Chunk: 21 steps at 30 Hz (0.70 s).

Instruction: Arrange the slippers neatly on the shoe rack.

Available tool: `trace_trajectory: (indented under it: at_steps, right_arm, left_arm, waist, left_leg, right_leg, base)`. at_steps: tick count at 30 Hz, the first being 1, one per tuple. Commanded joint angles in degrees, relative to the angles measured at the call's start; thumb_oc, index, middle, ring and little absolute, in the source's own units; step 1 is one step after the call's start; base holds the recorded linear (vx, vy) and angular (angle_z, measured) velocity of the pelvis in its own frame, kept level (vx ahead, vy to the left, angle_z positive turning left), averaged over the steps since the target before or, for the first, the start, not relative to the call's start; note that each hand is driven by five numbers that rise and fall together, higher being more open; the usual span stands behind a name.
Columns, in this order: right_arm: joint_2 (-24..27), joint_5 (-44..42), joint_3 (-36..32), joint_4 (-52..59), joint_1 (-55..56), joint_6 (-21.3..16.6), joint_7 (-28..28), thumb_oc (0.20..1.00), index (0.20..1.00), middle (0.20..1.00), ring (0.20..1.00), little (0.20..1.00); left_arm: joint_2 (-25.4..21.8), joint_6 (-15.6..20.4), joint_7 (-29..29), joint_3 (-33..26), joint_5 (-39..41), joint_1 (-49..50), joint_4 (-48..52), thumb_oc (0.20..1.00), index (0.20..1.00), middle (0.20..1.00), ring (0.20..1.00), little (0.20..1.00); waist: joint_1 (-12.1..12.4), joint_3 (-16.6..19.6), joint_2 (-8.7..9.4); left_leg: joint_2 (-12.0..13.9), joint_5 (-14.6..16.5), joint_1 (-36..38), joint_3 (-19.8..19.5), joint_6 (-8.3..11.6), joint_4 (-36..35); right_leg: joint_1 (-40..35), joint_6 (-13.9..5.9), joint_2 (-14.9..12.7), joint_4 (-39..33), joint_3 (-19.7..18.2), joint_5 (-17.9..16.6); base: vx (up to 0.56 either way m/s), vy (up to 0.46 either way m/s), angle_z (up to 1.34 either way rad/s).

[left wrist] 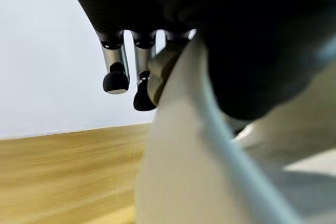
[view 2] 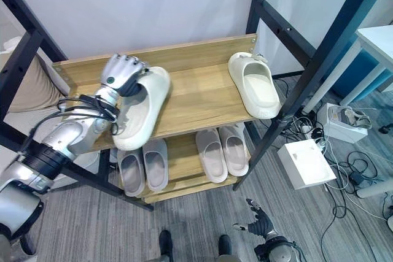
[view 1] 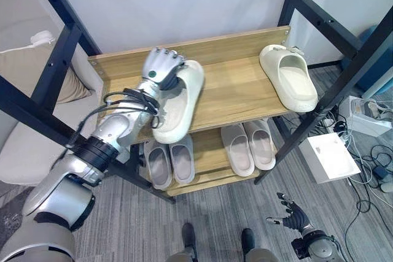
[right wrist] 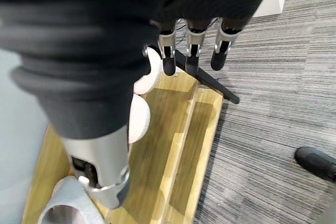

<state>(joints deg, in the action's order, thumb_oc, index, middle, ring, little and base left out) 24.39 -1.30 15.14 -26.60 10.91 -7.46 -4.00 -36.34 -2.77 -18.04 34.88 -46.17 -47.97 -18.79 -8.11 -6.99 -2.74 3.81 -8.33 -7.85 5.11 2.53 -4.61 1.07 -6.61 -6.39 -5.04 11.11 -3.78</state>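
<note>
Gripping cream slipper [view 1: 178, 102], left hand [view 1: 161, 69] over top shelf [view 1: 236, 84]; right hand [view 1: 293, 216] open.

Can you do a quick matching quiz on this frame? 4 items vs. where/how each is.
Items:
1. held slipper
2. second cream slipper
3. right hand
4. grey slipper pairs

States:
A. lower shelf
B. flat at the right end of the top shelf
C. in the left hand, hanging off the shelf's front edge
D. low over the floor, fingers open

Pairs: 1-C, 2-B, 3-D, 4-A
</note>
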Motion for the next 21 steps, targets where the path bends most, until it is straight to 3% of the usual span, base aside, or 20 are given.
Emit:
trace_trajectory:
  at_steps: [1,9,18,21]
  right_arm:
    - [0.61,-2.15,-1.38,4.24,-1.83,-2.33,-0.08,1.000,1.000,1.000,1.000,1.000]
    - [2.46,-4.94,-2.75,5.07,-1.77,-2.75,-0.91,1.000,1.000,1.000,1.000,1.000]
    - [4.03,-7.40,-4.99,6.17,-1.25,-3.76,-1.51,1.000,1.000,1.000,1.000,1.000]
    - [3.69,-6.56,-5.30,6.18,-1.13,-3.58,-3.00,1.000,1.000,1.000,1.000,1.000]
  left_arm:
    - [0.66,-0.60,-1.44,-2.91,-0.06,-10.51,-5.59,0.200,0.200,0.200,0.200,0.200]
    - [8.15,-2.12,-1.99,3.83,1.82,-18.46,-20.73,0.200,0.200,0.200,0.200,0.200]
    - [8.70,-3.74,-1.86,8.40,4.15,-26.73,-32.94,0.200,0.200,0.200,0.200,0.200]
    - [9.49,-3.74,-2.36,7.76,5.22,-27.26,-35.29,0.200,0.200,0.200,0.200,0.200]
  waist:
    - [-0.98,-1.18,0.88]
    - [-4.80,-1.77,0.53]
    - [-8.59,-2.37,0.19]
    - [-8.72,-2.45,-0.01]
  left_leg:
    - [0.61,8.02,8.26,-0.87,2.51,-0.35]
    - [1.44,7.76,8.09,1.79,2.98,-0.38]
    - [2.32,7.74,8.11,4.84,3.50,-0.39]
    - [2.57,7.68,8.16,5.25,3.64,-0.39]
  right_leg:
    - [-0.08,-3.24,-1.16,0.04,1.37,2.18]
    - [2.00,-3.03,-0.32,0.04,-1.21,1.65]
    - [4.30,-3.07,0.59,0.10,-4.13,1.09]
    - [4.53,-3.00,0.78,0.15,-4.31,1.34]
  base:
    - [-0.02,-0.030,-0.03]
    - [-0.01,-0.029,-0.10]
    - [0.03,-0.030,-0.28]
    - [0.05,-0.050,-0.07]
